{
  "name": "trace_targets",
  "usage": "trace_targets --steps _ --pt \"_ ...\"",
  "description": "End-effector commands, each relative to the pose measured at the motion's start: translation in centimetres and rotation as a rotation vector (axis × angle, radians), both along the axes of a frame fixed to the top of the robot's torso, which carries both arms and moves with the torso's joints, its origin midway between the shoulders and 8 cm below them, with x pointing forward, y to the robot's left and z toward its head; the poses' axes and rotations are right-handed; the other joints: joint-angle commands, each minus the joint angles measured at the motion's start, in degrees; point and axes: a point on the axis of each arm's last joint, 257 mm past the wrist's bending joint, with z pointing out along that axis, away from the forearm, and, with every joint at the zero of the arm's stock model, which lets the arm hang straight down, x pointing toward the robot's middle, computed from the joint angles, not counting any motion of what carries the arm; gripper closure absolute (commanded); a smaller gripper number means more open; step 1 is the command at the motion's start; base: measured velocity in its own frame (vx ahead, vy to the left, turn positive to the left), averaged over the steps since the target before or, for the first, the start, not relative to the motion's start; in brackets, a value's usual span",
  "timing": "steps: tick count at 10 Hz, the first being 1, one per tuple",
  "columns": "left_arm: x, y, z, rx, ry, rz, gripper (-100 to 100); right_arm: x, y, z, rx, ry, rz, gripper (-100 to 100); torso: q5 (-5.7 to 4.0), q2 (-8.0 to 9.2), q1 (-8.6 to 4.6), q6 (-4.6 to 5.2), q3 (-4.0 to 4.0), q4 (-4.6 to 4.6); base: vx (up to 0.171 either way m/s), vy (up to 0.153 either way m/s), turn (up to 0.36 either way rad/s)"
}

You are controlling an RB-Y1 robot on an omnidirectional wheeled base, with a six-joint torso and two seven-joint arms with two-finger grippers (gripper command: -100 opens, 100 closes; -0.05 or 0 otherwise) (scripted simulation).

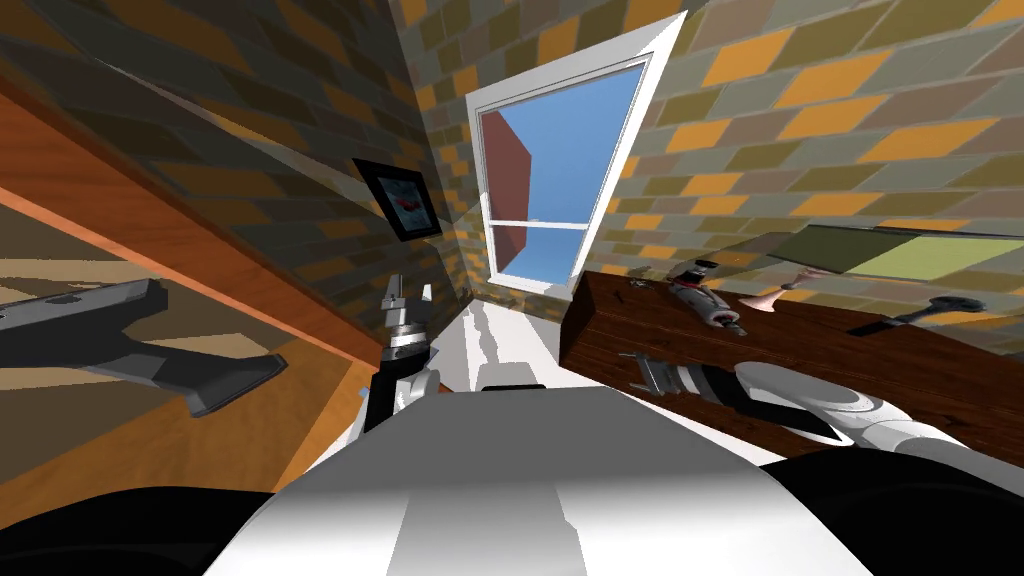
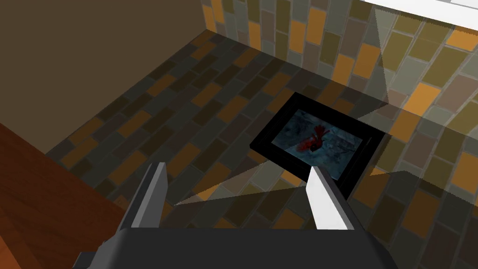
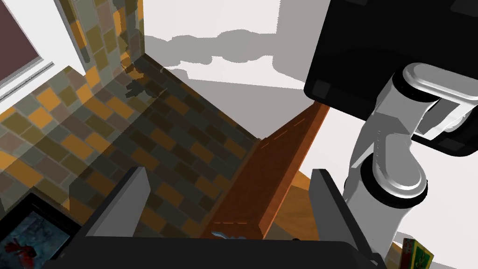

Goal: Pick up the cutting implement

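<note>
Scissors (image 1: 635,283), as best I can tell the small grey thing, sit in neither grip. Right gripper (image 3: 229,173): fingers spread wide, empty, over near part of dark wooden table (image 1: 830,350). Left gripper (image 2: 236,166): fingers wide apart, empty, raised toward the wall. Scissors lie at table's far corner, beyond right gripper, bottle (image 1: 705,295) near

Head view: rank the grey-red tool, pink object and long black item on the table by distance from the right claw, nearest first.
1. grey-red tool: just beyond the right claw, near the table end.
2. pink object: further right, mid-table.
3. long black item: far right.
</note>
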Motion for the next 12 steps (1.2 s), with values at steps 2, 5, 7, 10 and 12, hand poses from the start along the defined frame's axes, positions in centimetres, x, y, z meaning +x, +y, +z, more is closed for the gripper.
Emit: trace_targets --steps 2,5,7,10,12 --pt "0.0 0.0 0.0 0.000 0.000 0.000 0 -1.4 -2.6 0.0 -0.095 0.034 0.062 -100 0.01 -0.06 -0.04 -0.06 -0.03 -0.01 0.067 -0.085 0.257" --pt "0.0 0.0 0.0 0.000 0.000 0.000 0 -3.6 -6.9 0.6 -0.226 0.095 0.152 -100 -0.01 0.01 -0.04 0.02 0.01 0.01 0.062 -0.098 0.248" --pt "0.0 0.0 0.0 0.000 0.000 0.000 0 -4.6 -8.7 1.1 -0.281 0.125 0.192 -100 -0.02 -0.09 -0.07 0.02 -0.05 -0.02 0.076 -0.107 0.205" --pt "0.0 0.0 0.0 0.000 0.000 0.000 0 -6.1 -12.2 2.4 -0.381 0.181 0.267 -100 -0.10 -0.20 -0.33 0.04 -0.11 -0.04 0.096 -0.168 0.269" --pt "0.0 0.0 0.0 0.000 0.000 0.000 0 -6.8 -13.6 3.0 -0.420 0.206 0.297 -100 -0.02 -0.20 -0.02 0.03 -0.12 -0.05 0.087 -0.132 0.191"
